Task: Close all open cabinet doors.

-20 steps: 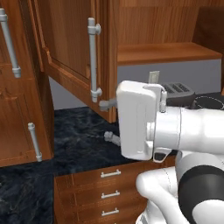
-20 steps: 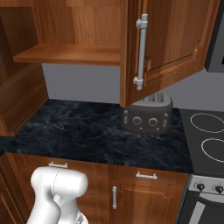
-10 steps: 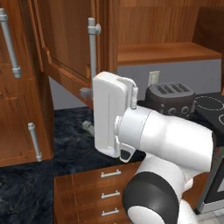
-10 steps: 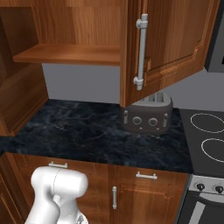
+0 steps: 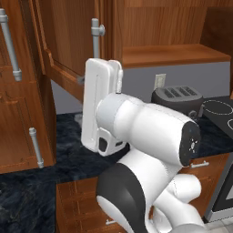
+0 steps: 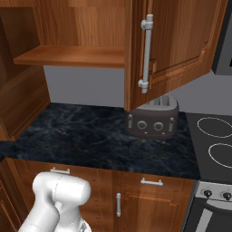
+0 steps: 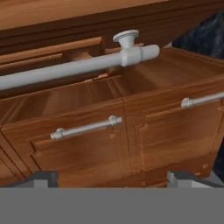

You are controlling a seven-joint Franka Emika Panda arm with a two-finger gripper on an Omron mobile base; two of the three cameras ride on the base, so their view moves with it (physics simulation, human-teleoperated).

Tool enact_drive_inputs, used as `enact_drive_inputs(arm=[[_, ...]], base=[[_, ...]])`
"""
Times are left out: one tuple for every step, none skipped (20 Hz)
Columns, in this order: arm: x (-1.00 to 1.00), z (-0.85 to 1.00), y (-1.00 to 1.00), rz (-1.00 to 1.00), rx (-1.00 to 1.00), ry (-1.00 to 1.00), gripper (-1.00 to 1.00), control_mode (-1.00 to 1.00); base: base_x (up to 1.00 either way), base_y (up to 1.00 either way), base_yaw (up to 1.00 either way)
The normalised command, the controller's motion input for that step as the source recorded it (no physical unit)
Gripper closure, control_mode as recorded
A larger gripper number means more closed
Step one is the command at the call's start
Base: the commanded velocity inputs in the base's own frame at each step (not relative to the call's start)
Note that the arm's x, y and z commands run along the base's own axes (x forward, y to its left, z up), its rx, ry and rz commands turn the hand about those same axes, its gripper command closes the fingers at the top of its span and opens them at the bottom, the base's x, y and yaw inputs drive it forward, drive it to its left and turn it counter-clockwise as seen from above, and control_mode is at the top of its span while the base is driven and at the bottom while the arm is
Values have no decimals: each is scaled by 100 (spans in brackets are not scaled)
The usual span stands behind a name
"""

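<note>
An open cabinet door (image 5: 63,41) of reddish-brown wood swings out at the upper left, its grey bar handle (image 5: 95,38) upright. My white hand (image 5: 102,109) hangs just below and in front of that door's lower edge, hiding the fingers. In the hand view the same bar handle (image 7: 78,65) runs across close ahead, rolled sideways, and my gripper (image 7: 113,178) is open with nothing between the tips. A second open cabinet door (image 6: 181,45) with its bar handle (image 6: 146,52) juts out at the right of the bare shelf (image 6: 68,55).
A dark toaster (image 6: 152,120) stands on the black marble counter (image 6: 77,136) under the right door. A stove top (image 6: 215,140) lies at the right. A tall cabinet (image 5: 18,113) with bar handles stands at the left, and drawers sit below the counter.
The arm has swung left and forward, carrying the hand up close to the left open door's lower edge. The right base view is unchanged.
</note>
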Motion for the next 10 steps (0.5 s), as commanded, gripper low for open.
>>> enact_drive_inputs(arm=[[40, 0, 15, -11, 6, 7, -100, -100], [42, 0, 6, -12, 1, 7, -100, -100], [48, 0, 0, -12, 1, 13, -100, -100], [50, 0, 0, -14, 1, 15, -100, -100], [50, 0, 0, -17, 0, 18, -100, -100], [46, 0, 0, -19, 0, 17, -100, -100], [37, 0, -5, -21, 0, 14, -100, -100], [37, 0, -7, -21, 0, 15, -100, -100], [36, 0, -8, -21, 0, 17, -100, -100], [35, -1, -8, -21, 0, 15, -100, -100]], base=[[0, 0, 0], [0, 0, 0], [0, 0, 0], [0, 0, 0], [0, 0, 0], [0, 0, 0], [0, 0, 0], [0, 0, 0], [0, 0, 0], [0, 0, 0]])
